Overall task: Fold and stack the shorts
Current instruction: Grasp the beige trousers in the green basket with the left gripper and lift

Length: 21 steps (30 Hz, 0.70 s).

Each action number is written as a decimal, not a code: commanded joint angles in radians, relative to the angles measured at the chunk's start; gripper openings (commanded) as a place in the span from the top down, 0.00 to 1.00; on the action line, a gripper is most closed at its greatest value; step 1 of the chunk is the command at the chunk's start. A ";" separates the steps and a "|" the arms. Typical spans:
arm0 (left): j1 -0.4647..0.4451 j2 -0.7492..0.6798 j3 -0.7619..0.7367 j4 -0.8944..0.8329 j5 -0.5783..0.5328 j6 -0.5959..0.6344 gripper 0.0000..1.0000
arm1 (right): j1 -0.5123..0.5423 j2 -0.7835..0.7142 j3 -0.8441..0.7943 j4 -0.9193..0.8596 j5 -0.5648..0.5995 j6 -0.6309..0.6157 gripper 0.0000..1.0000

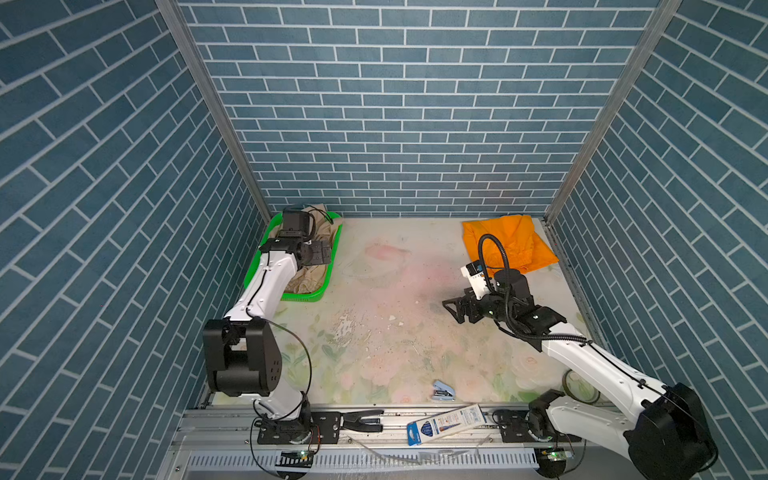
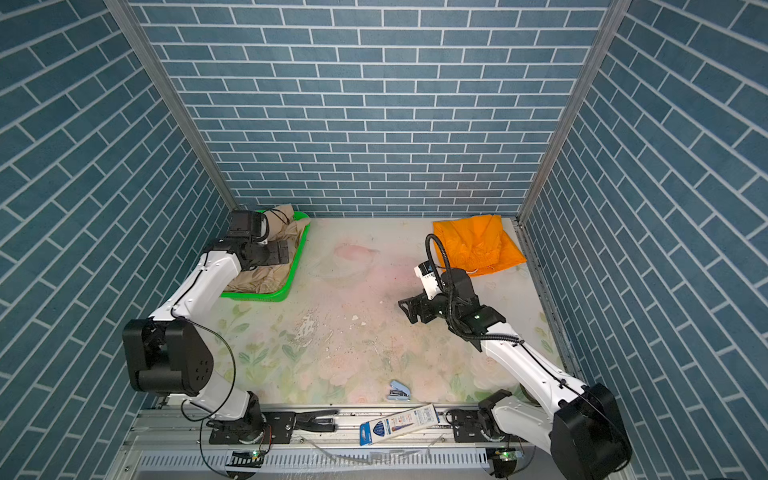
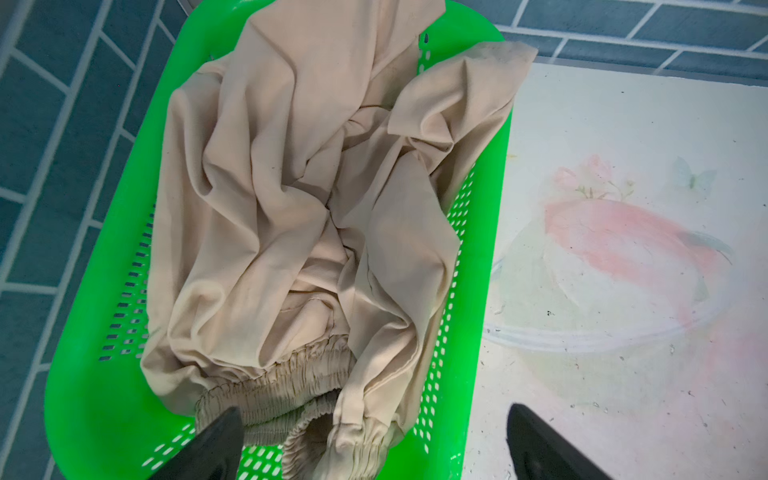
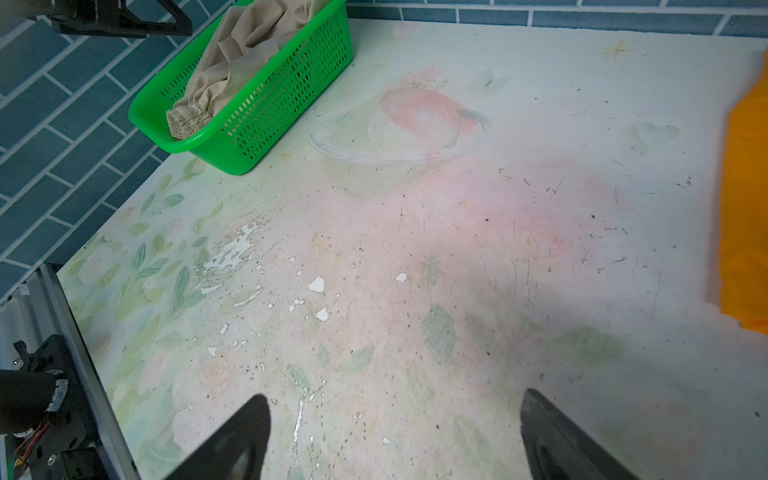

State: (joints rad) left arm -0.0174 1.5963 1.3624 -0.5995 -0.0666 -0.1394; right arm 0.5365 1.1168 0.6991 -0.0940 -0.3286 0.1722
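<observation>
1. Left arm: it rises from the front rail and leans toward the green basket (image 1: 303, 297), with the wrist bent down over it. The left gripper (image 1: 320, 253) hangs above the basket's near end, jaws spread wide with nothing between them. In the wrist view one finger (image 3: 220, 440) is over the gathered waistband and the other is past the basket's rim, over bare table (image 3: 623, 374). Contact with the cloth cannot be told.
2. Right arm: its forearm stretches low from the corner diagonally opposite the basket. The right gripper (image 1: 453, 311) points toward the basket's side of the table but is well apart from it. Its jaws are wide apart and empty, above the bare surface.
3. Basket: perforated plastic, upright.
4. Beige shorts (image 3: 299, 208): crumpled inside the basket and filling it. The elastic waistband lies at the near end, and one leg is draped over the far rim.
5. Orange shorts (image 1: 511, 241): on the table, straight across from the basket at the same far edge. They lie low and creased, apart from the beige pair.
6. Stapler (image 1: 442, 390): on the table near the front edge, well apart from the basket.
</observation>
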 commanded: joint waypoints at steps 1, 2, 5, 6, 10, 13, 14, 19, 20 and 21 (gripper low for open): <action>0.000 0.047 -0.004 0.014 0.016 0.018 0.00 | 0.001 0.029 -0.003 0.076 -0.059 0.026 0.07; 0.000 0.062 -0.001 0.016 0.007 0.018 0.00 | 0.002 0.035 -0.001 0.077 -0.072 0.039 0.07; 0.000 0.108 0.016 0.028 -0.017 0.019 0.00 | 0.002 0.035 -0.013 0.098 -0.098 0.079 0.08; 0.000 0.127 0.026 0.030 -0.018 0.023 0.00 | 0.002 0.031 -0.020 0.104 -0.102 0.090 0.08; 0.000 0.194 0.055 0.052 -0.047 0.038 0.00 | 0.002 -0.005 -0.043 0.096 -0.092 0.119 0.10; 0.008 0.251 0.086 0.055 -0.053 0.042 0.01 | 0.002 -0.040 -0.061 0.079 -0.070 0.135 0.11; 0.012 0.265 0.092 0.058 -0.054 0.039 0.02 | 0.001 -0.051 -0.067 0.075 -0.065 0.139 0.11; 0.046 0.332 0.134 0.044 0.013 0.021 0.25 | 0.002 -0.099 -0.095 0.068 -0.021 0.166 0.11; 0.051 0.338 0.136 0.043 0.023 0.020 0.31 | 0.002 -0.101 -0.096 0.068 -0.017 0.168 0.11; 0.054 0.342 0.138 0.044 0.030 0.020 0.40 | 0.002 -0.101 -0.097 0.067 -0.012 0.171 0.12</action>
State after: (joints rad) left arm 0.0170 1.9224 1.4734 -0.5442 -0.0681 -0.1169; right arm 0.5365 1.0302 0.6136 -0.0254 -0.3702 0.3035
